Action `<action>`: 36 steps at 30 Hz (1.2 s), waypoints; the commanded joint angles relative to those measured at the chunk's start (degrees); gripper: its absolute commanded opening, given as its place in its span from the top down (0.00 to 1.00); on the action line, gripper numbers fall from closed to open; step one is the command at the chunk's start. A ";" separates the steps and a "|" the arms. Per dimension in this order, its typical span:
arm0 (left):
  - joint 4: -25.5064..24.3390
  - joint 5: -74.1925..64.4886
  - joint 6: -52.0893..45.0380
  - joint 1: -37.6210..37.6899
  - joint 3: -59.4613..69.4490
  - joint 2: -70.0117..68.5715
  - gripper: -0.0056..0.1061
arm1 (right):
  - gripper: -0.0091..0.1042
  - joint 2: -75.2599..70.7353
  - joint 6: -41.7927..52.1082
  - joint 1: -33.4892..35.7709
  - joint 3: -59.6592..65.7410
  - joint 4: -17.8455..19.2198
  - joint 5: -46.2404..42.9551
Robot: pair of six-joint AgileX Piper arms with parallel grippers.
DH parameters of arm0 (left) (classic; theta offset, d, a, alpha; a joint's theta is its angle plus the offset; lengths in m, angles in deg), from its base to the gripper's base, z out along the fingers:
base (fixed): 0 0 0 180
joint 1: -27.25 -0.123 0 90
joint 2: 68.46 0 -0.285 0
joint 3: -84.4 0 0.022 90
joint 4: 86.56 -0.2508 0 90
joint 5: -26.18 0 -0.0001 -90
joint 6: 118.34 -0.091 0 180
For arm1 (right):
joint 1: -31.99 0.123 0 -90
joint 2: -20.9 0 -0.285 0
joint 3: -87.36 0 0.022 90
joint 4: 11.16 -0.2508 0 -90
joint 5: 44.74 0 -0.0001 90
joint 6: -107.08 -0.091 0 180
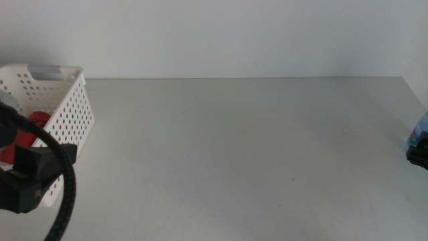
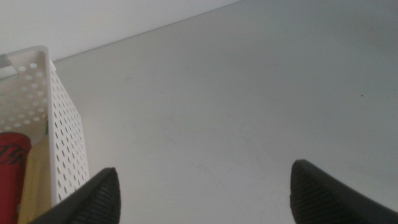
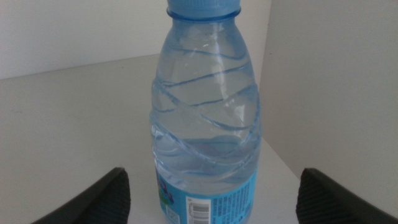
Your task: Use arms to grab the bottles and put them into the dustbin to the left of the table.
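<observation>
The white perforated plastic dustbin (image 1: 63, 107) is sitting at the far left of the plain light grey matte table (image 1: 247, 147). Inside it a slim red soda can (image 2: 12, 168) is lying just beside a yellow bottle (image 2: 37, 186), of which only a strip is showing. The left black gripper (image 2: 202, 193) is hovering over bare table just to the right of the dustbin, its two dark jaws spread wide with nothing between them. At the table's right edge, the right black gripper (image 3: 211, 196) is facing the clear blue plastic water bottle (image 3: 205, 118) with its blue cap (image 3: 202, 7). The bottle is standing upright between the wide-spread jaws, and neither jaw is touching it. In the middle view only a sliver of this bottle (image 1: 421, 130) is showing.
</observation>
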State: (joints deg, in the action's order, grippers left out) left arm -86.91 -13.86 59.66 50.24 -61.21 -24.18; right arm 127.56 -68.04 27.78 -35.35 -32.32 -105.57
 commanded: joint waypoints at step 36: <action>-0.18 4.16 0.86 0.31 -1.32 -0.07 0.11 | 0.93 11.54 -3.35 10.84 -23.63 17.79 -7.13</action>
State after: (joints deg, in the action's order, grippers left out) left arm -86.98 -13.86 59.66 50.24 -61.21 -24.18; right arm 143.15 -69.40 36.12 -55.31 -21.57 -105.83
